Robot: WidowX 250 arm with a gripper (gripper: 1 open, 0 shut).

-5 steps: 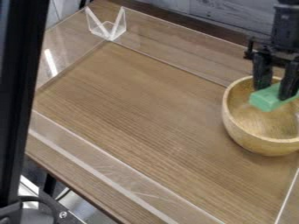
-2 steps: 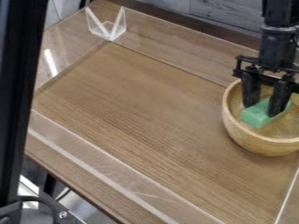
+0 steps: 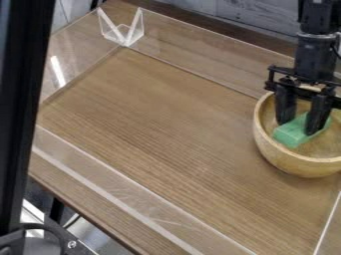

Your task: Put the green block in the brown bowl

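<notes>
Camera view: bowl (image 3: 276, 151) beneath claw (image 3: 301, 122); block (image 3: 292, 133) inside the bowl, between the fingertips (whether clamped, cannot tell), fingertips visibly apart.

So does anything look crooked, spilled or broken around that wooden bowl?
Nothing stands out. The bowl looks upright and whole, with no spill visible around it. The green block sits at a slant inside, between the tips of the pincer.
</notes>
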